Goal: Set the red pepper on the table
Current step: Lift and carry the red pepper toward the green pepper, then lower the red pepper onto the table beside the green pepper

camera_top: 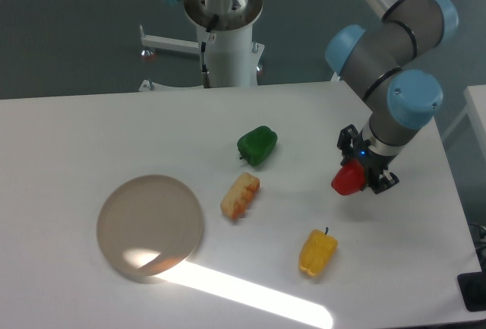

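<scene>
White desk (91, 124) under a dark wall, sun stripe along the front edge. My hand (358, 174) is clenched on the red pepper (348, 180), right side of the desk, well apart from the green pepper (257, 145), yellow pepper (317, 252) and plate (149, 224). I judge it's the carry/lower step; the pepper is still in the air. Next: descend until contact on bare surface, then release and lift straight up.

no readable text, no labels, no brand marks, no numbers on anything in view
</scene>
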